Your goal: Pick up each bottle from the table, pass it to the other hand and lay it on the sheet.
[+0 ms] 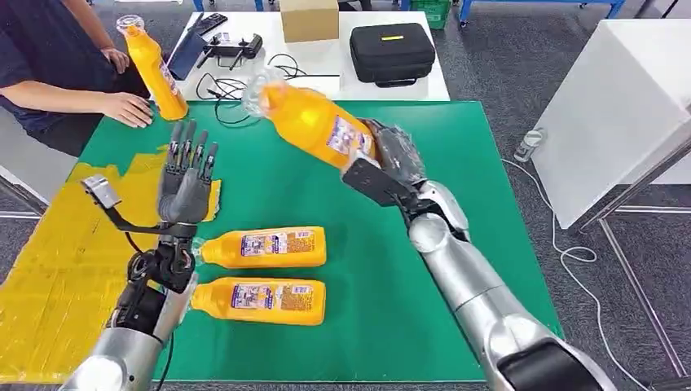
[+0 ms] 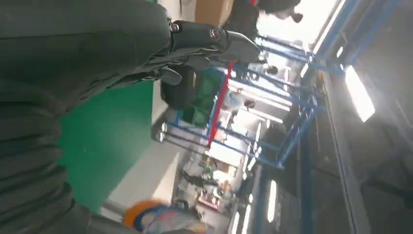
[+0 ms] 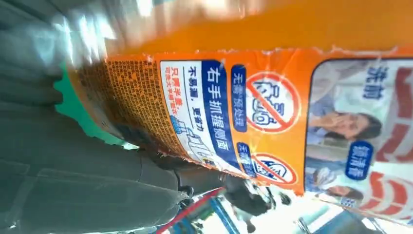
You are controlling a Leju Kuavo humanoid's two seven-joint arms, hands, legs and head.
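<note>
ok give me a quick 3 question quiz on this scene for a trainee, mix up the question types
1. True or false: the right hand holds an orange bottle in the air above the green mat.
2. Multiple choice: how many orange bottles lie flat on the green mat near the left hand? A) none B) two C) four
3. Short answer: who holds the upright bottle at the far corner of the mat?

Key
1. True; the hand grips the bottle's lower body, cap end tilted up towards the far side.
2. B; the upper lying bottle and the lower lying bottle rest side by side.
3. A person, whose hand rests on the mat beside it.
</note>
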